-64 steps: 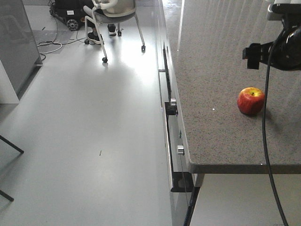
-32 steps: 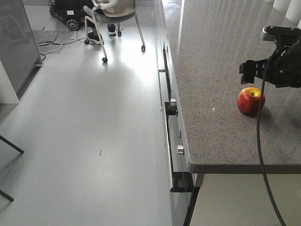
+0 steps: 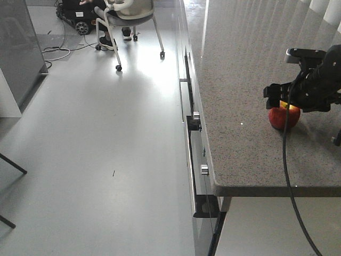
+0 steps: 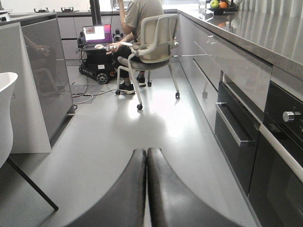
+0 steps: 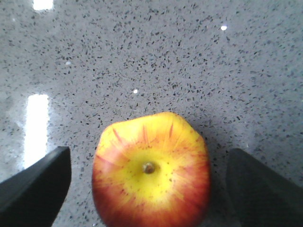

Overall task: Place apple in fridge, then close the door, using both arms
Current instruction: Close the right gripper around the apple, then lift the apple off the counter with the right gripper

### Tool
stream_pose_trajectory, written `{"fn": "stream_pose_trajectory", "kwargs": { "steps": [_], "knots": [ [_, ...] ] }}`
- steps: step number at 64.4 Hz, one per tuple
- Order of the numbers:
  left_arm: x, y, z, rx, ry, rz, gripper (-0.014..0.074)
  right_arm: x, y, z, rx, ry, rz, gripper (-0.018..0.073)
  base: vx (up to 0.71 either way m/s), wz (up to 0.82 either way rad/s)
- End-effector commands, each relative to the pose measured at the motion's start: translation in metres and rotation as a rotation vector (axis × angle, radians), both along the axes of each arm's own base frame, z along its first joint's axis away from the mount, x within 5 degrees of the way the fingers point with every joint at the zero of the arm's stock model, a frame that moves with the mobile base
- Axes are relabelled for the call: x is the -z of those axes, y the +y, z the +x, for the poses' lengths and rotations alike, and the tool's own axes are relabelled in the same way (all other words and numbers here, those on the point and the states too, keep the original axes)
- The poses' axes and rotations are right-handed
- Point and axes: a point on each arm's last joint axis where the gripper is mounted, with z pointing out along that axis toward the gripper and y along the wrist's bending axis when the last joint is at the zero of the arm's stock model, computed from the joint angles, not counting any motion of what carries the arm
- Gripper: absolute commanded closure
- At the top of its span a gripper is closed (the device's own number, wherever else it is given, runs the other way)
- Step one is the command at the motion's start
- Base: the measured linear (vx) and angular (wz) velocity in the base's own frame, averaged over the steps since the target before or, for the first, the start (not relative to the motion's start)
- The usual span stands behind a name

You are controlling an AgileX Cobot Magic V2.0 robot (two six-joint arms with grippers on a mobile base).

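Straddling apple (image 5: 151,165) from above, right gripper (image 5: 149,187) spread; left gripper (image 4: 147,189) closed.

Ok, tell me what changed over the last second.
The right gripper dropped and shifted left over the countertop. It now sits open astride the apple, one finger on either side, not yet gripping. The apple stayed put on the countertop.

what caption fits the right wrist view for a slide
Open jaws straddle the apple, stem up, on the speckled counter, not touching it.
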Motion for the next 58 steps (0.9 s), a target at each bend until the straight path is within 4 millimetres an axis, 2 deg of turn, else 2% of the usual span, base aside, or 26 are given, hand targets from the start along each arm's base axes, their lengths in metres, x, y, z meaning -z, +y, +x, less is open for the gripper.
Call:
{"fn": "stream_pose_trajectory", "kwargs": {
  "steps": [1, 11, 27, 37, 48, 53, 58],
  "knots": [
    [-0.012, -0.001, -0.001, 0.008, -0.098, -0.002, 0.0602, -0.030, -0.003, 0.003, 0.000, -0.129, -0.016, -0.0066, 0.00, 0.00],
    [-0.012, -0.001, -0.001, 0.008, -0.098, -0.002, 0.0602, -0.017, -0.003, 0.008, 0.003, -0.108, -0.013, -0.0062, 0.00, 0.00],
    [-0.012, -0.001, -0.001, 0.008, -0.098, -0.002, 0.0602, -0.014, -0.004, 0.011, 0.007, -0.123, -0.018, -0.0010, 0.00, 0.00],
    [-0.012, -0.001, -0.001, 0.008, -0.098, -0.002, 0.0602, -0.014, -0.004, 0.011, 0.006, -0.118, -0.017, 0.0097, 0.00, 0.00],
    [-0.012, -0.001, -0.001, 0.008, -0.098, -0.002, 0.0602, -0.015, -0.004, 0.010, 0.007, -0.121, -0.013, 0.0257, 0.00, 0.00],
    [-0.012, -0.001, -0.001, 0.008, -0.098, -0.002, 0.0602, -0.026, -0.002, 0.007, 0.013, -0.144, 0.009, 0.0320, 0.00, 0.00],
    [-0.012, -0.001, -0.001, 0.008, -0.098, -0.002, 0.0602, -0.046, 0.000, 0.001, 0.009, -0.199, 0.021, 0.0365, 0.00, 0.00]
  ]
}}
